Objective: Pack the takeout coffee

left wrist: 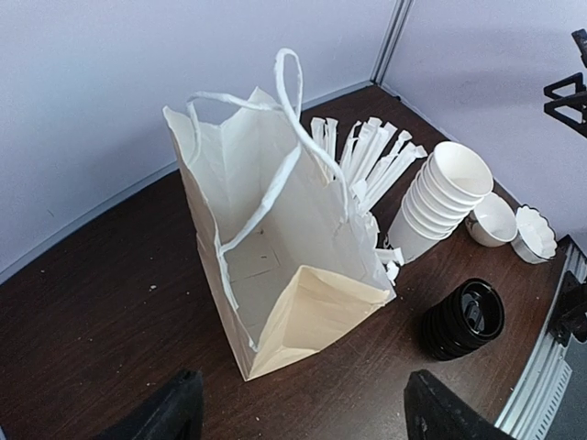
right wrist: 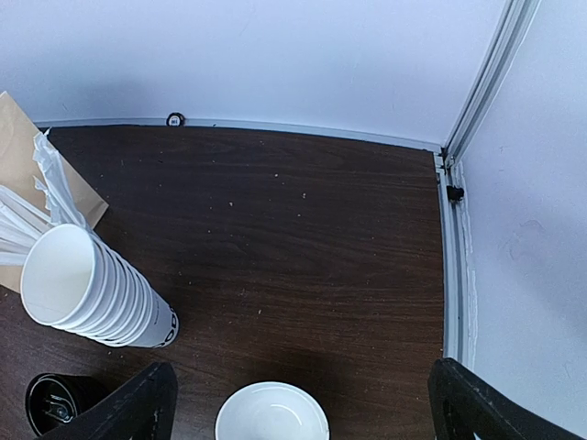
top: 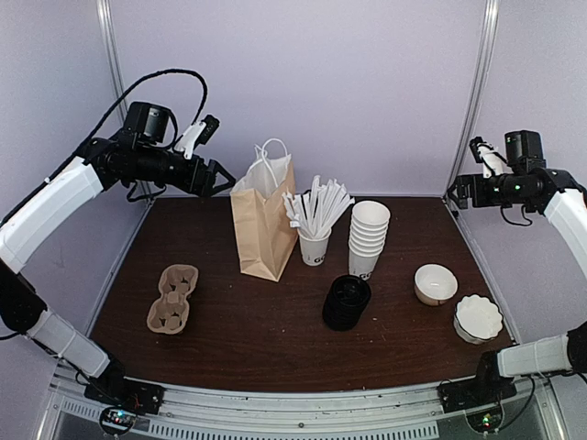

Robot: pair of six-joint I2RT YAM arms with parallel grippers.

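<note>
Takeout coffee: no lidded, lettered cup shows in any view. The part of the bag's inside that the left wrist view reaches shows none either.
Its pointing and long axis: cannot tell, as it is unseen.
Paper bag (top: pixel 261 225): stands upright toward the far edge, left of middle, with its mouth open upward and handles raised. That probably lets a cup go straight down into it.
Left pincer (left wrist: pixel 303 408): spread wide and gripping nothing. It is raised over the far left corner and aimed at the bag's mouth, seemingly to look in.
Right pincer (right wrist: pixel 303 403): spread wide and empty, high over the far right corner, well apart from everything. It looks parked out of the way.
Supplies: cup of sticks (top: pixel 315 246) and stack of lidless cups (top: pixel 367 236) stand just right of the bag. The black lids (top: pixel 347 302) sit nearer the near edge, and the cup carrier (top: pixel 174 298) lies by the left edge.
</note>
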